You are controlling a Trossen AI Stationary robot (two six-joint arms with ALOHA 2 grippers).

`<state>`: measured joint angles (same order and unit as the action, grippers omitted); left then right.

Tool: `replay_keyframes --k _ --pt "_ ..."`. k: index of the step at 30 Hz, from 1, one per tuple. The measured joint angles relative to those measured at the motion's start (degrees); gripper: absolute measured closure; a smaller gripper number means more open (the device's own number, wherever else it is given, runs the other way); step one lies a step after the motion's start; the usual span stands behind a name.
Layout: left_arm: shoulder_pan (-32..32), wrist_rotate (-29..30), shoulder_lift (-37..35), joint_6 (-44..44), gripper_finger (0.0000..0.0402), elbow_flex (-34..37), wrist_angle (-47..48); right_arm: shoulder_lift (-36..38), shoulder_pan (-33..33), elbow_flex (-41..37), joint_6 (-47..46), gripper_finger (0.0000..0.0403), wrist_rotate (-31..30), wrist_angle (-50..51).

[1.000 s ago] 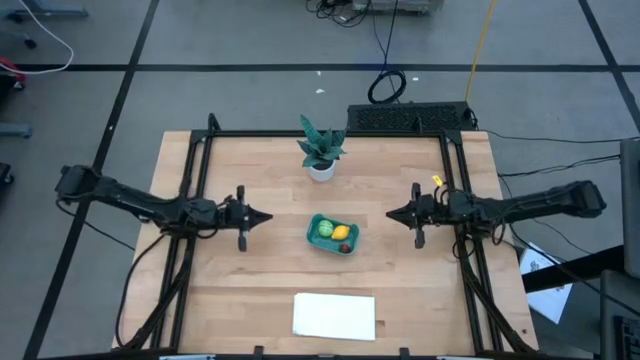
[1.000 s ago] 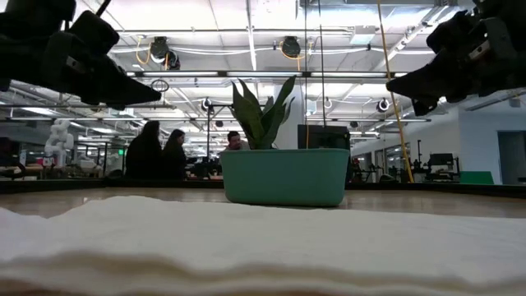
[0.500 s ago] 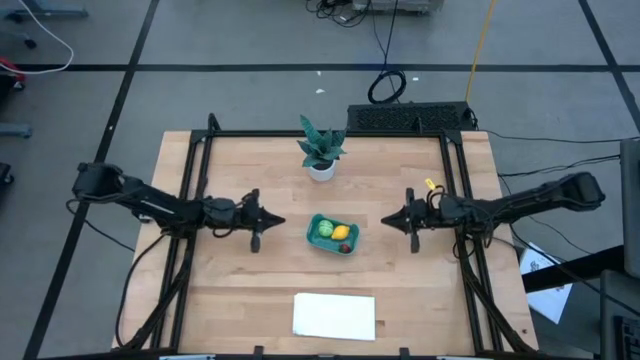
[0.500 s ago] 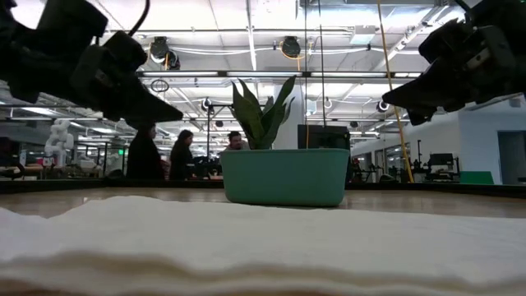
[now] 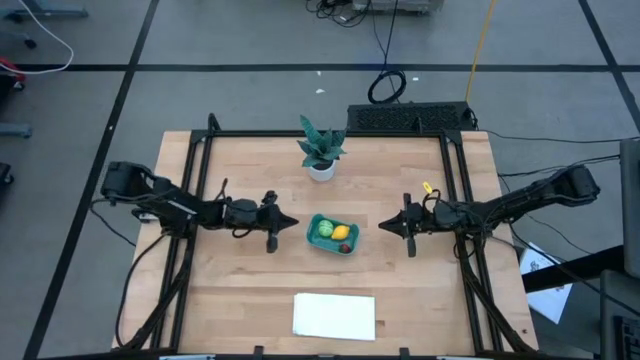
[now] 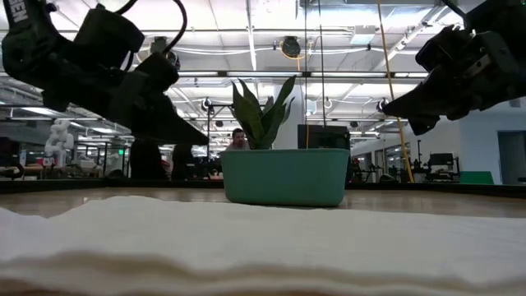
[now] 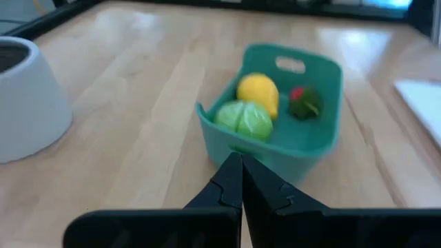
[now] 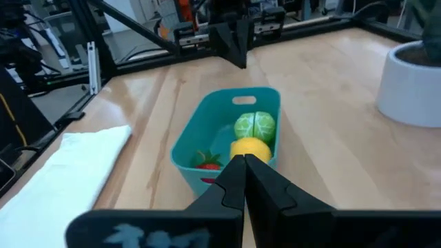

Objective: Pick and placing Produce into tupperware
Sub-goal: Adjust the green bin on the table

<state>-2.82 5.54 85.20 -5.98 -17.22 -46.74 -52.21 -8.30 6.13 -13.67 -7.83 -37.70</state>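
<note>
The teal tupperware (image 5: 333, 234) stands on the table's middle and holds the round light-green piece (image 7: 246, 118), the yellow lemon-like piece (image 7: 258, 91) and the small dark red piece (image 7: 304, 100). It also shows in the right wrist view (image 8: 224, 134) and the low view (image 6: 284, 176). My left gripper (image 5: 293, 223) is shut and empty, just left of the tupperware and above the table. My right gripper (image 5: 383, 227) is shut and empty, to the tupperware's right.
A spiky green plant in a white pot (image 5: 321, 150) stands behind the tupperware. A white flat sheet (image 5: 334, 316) lies near the front edge. Black frame rails (image 5: 197, 180) run along the table's left, right and far sides.
My left gripper has moved toward the table's right, close to the tupperware's left end, and has come lower. My right gripper has moved a little toward the table's left, toward the tupperware. The tupperware and the pieces in it have stayed still.
</note>
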Motion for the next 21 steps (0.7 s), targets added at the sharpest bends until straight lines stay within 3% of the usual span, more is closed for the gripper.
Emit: replay_keyframes --k 21 --pt "0.9 -3.8 11.8 -1.5 0.0400 -4.7 -3.4 -18.3 -5.1 0.0 -4.3 0.0403 -2.7 -13.2"
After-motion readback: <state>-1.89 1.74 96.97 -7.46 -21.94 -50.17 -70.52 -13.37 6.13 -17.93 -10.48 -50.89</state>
